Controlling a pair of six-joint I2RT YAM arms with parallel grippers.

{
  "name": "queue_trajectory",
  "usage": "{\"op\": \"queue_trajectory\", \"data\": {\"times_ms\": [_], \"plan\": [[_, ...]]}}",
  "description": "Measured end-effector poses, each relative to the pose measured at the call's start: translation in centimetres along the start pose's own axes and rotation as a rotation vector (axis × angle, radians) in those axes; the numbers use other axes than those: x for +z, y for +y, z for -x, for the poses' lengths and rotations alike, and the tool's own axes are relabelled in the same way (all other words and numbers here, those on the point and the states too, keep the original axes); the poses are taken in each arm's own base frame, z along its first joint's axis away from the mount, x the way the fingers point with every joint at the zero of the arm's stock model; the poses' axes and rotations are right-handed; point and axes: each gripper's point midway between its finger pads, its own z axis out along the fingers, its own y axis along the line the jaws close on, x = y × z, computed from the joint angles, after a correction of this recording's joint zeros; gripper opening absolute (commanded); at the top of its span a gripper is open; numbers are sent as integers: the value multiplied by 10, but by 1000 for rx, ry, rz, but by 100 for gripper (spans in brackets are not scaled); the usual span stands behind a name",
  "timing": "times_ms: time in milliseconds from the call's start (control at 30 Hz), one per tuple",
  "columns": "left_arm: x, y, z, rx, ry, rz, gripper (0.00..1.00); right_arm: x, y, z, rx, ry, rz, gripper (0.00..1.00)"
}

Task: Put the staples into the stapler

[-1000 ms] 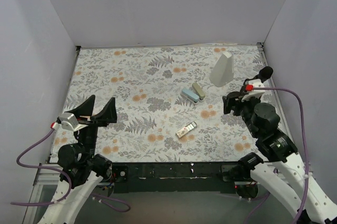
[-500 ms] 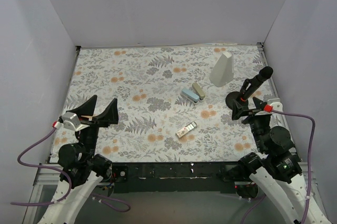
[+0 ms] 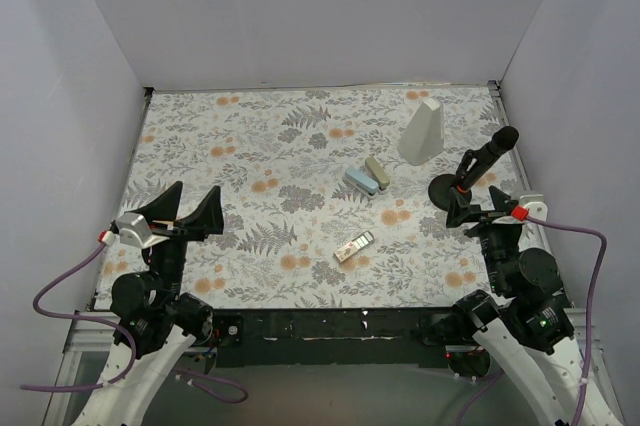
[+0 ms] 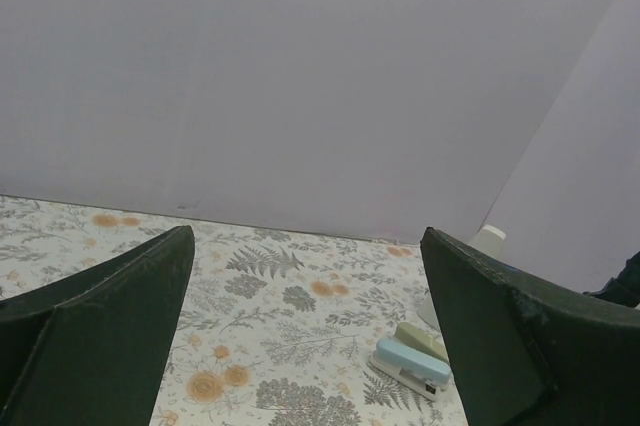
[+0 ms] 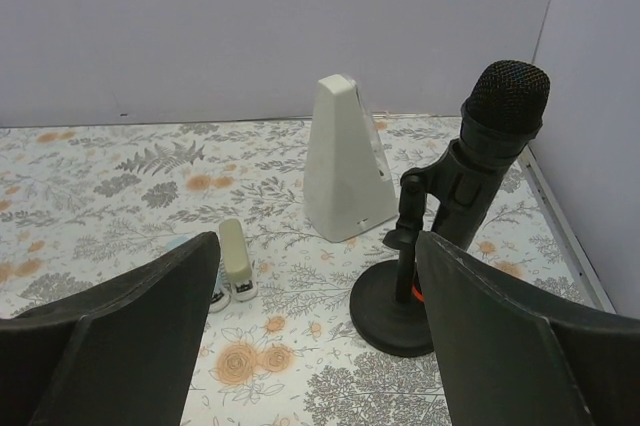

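Near the middle of the flowered table (image 3: pixel 250 146), we see the light blue stapler (image 3: pixel 356 181) lying side by side with the beige stapler (image 3: pixel 377 173). The small box of staples (image 3: pixel 354 246) lies apart from them, nearer the arms. We find the left gripper (image 3: pixel 185 212) spread wide above the near left corner, holding nothing. The right gripper (image 3: pixel 477 208) gapes empty too, just beside the microphone stand (image 3: pixel 470 174), with the white wedge block (image 3: pixel 422 131) beyond.

Smooth light-blue plastic stapler (image 3: pixel 358 182), matt floral-printed table cover (image 3: pixel 250 136), matt black microphone (image 5: pixel 470 176) with mesh head.
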Motion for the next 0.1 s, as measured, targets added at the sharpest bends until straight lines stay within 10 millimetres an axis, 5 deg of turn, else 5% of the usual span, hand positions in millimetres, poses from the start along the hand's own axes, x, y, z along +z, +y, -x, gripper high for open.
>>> {"op": "queue_trajectory", "data": {"times_ms": [100], "plan": [[0,0,0,-1,0,1,98,0,-1,0,0,-2,-3,88]]}}
